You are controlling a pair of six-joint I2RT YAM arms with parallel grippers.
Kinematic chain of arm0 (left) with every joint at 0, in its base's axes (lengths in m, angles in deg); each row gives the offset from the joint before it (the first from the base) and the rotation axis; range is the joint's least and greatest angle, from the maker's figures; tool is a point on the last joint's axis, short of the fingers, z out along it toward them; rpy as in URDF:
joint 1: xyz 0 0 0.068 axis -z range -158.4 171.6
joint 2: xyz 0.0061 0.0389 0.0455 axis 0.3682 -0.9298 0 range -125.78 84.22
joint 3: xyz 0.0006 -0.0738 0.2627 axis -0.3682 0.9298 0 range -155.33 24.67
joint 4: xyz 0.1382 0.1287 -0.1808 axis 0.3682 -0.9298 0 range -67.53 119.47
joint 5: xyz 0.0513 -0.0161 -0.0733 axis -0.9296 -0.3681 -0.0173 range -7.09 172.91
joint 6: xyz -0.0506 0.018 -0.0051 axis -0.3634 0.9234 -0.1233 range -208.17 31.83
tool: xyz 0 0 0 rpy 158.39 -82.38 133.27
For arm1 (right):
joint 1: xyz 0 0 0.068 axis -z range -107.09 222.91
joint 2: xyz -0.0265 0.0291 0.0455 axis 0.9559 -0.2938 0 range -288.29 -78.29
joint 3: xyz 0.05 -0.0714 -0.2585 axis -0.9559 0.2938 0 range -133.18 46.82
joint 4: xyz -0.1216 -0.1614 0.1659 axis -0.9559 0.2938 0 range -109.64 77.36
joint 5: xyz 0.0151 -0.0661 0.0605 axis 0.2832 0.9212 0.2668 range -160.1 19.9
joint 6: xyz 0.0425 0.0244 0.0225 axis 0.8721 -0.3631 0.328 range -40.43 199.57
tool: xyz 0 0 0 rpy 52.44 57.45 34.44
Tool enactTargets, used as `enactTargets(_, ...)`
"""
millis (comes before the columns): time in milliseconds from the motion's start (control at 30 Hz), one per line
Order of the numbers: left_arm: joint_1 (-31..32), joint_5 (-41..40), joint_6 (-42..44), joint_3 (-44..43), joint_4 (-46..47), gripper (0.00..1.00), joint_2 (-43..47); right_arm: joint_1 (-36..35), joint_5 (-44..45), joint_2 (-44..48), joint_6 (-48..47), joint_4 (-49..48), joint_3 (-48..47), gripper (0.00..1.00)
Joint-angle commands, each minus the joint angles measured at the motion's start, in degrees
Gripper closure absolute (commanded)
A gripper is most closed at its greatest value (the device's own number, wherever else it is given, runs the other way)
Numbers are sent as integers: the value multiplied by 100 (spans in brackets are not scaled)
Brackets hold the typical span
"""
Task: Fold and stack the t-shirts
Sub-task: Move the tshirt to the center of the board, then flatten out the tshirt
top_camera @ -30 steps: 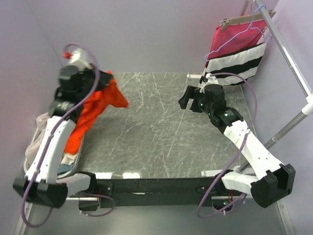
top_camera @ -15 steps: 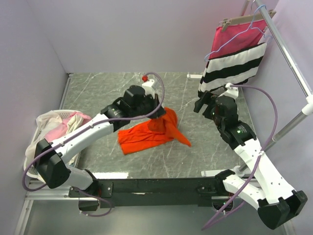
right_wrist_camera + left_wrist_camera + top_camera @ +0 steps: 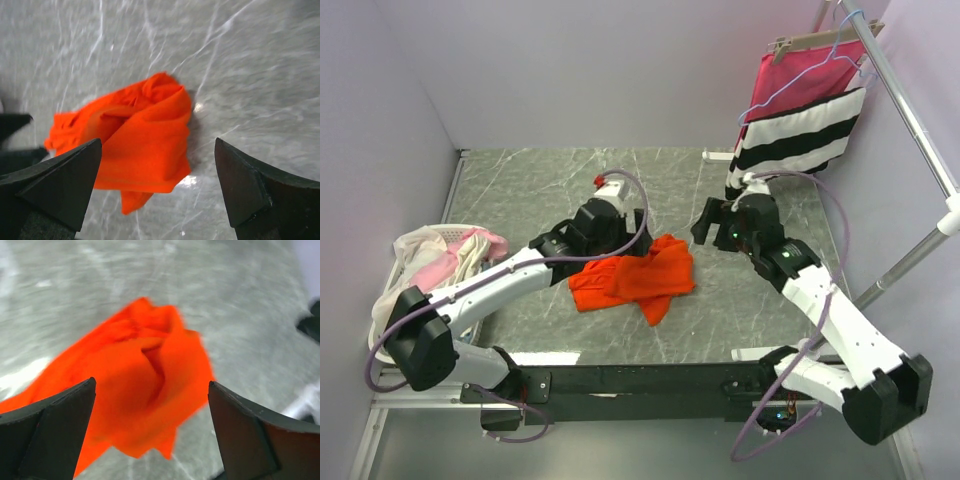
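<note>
Orange-red t-shirt [image 3: 635, 282] crumpled on table [image 3: 540, 190], loose beneath wide-spread left pincer [image 3: 151, 390].

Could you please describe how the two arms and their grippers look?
The left arm and right arm have white links with black joints and bases. A thin purple cable loops along each. The fingers are dark, wedge-shaped pads.

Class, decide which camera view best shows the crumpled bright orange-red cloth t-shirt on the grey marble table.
The right wrist view: the orange-red t-shirt appears large and sharp, nearly all of it visible. The top external view shows its whole outline, but small. The left wrist view shows it blurred, running off the left edge.
</note>
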Motion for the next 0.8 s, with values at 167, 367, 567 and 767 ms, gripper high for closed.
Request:
enactTargets(167, -893, -1574, -771, 863, -125, 1, 559, -958, -561, -1956, -1121, 224, -1118, 0)
enactTargets(367, -1262, -1408, -1228, 1523, -179, 1, 524, -1792, 381, -3592, -1412, 980, -2305, 0)
enactTargets(567, -1280, -1127, -1466, 1779, -205, 1, 182, -2039, 452, -4304, -1465, 1113, -2639, 0)
enactTargets(767, -1271, -399, -1571, 2086, 67, 12, -108, -2066, 162, -4744, -1482, 1368, -2824, 5)
